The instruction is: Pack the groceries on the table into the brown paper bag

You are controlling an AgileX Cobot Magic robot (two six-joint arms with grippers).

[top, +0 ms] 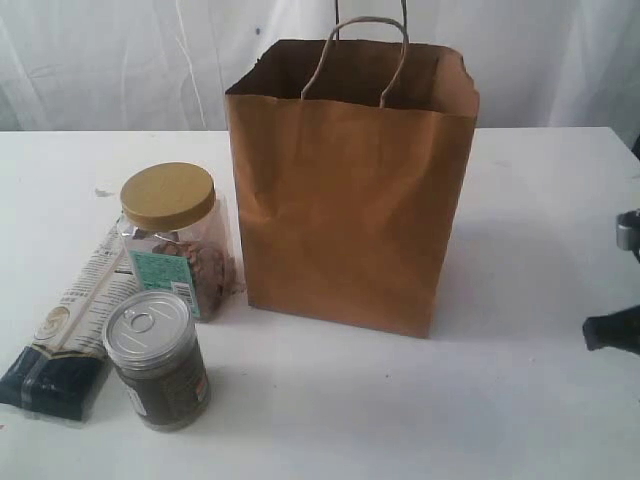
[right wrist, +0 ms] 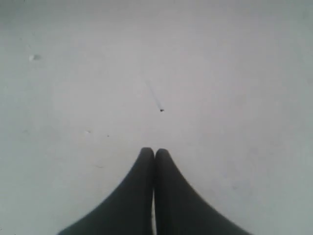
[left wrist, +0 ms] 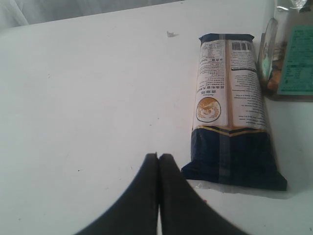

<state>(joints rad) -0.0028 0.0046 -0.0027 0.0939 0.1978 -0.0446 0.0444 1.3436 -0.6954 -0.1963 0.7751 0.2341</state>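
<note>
Left gripper: black fingers pressed tip to tip, clenched on nothing, over the table. The long white-and-navy packet lies flat just beside them. Right gripper: likewise clenched and empty, over the white tabletop.

Exterior view: the brown paper bag stands upright and open at centre. At its 9 o'clock, just beside it, stands the tan-lidded clear jar. At 7 o'clock is the silver-lidded dark jar, and at 8 o'clock, farthest out, the packet. A dark part of the right arm shows at the 3 o'clock edge. The packet's barcode shows only in the left wrist view. The bag and the dark jar show only in the exterior view.
</note>
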